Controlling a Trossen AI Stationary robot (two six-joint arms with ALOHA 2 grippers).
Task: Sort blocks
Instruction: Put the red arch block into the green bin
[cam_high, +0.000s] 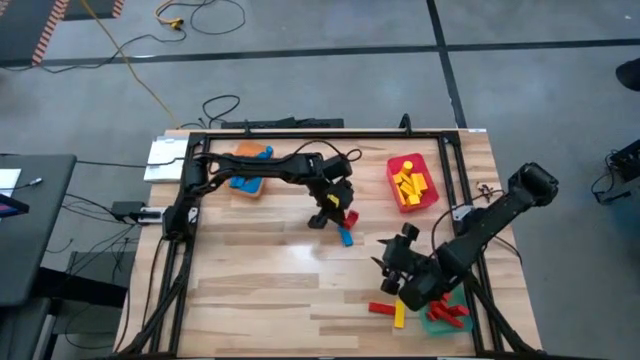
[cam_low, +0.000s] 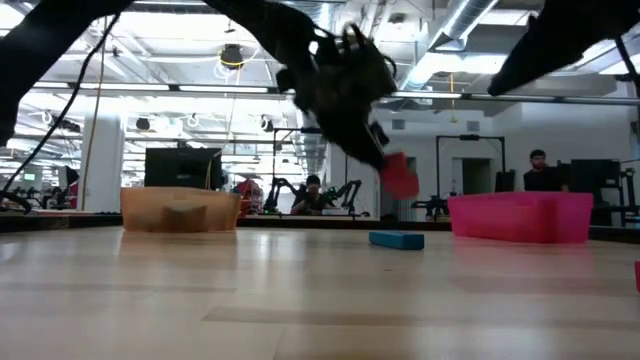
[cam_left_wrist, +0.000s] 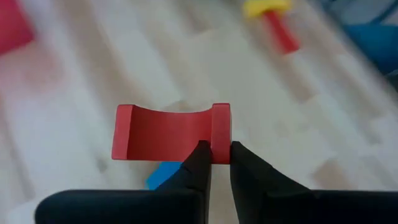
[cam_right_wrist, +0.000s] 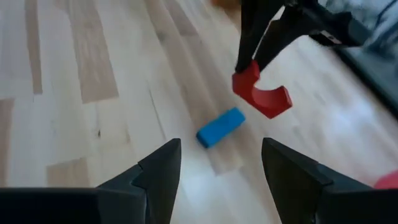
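Observation:
My left gripper (cam_high: 338, 210) hangs over the middle of the table, shut on a red arch-shaped block (cam_left_wrist: 165, 134), which also shows as the red block (cam_low: 400, 178) in the low view. Just below it a blue block (cam_high: 346, 237) lies flat on the table. My right gripper (cam_right_wrist: 221, 152) stands open to the right of and nearer than that blue block (cam_right_wrist: 221, 127), its fingers pointing at it with nothing between them. A loose red block (cam_high: 380, 309) and a yellow block (cam_high: 399, 317) lie near the front edge. My left gripper pinches one end (cam_left_wrist: 221, 132) of the red arch block between its two fingertips (cam_left_wrist: 200, 158). The fingers slant downward at it. The block is lifted clear of the table and sticks out sideways from the fingers above the blue block.
An orange tray (cam_high: 250, 186) with blue blocks stands at the far left. A red tray (cam_high: 395, 178) with yellow blocks stands at the far right. A green tray (cam_high: 440, 325) with red blocks sits at the near right, beside my right arm. Bare wood lies at the near left.

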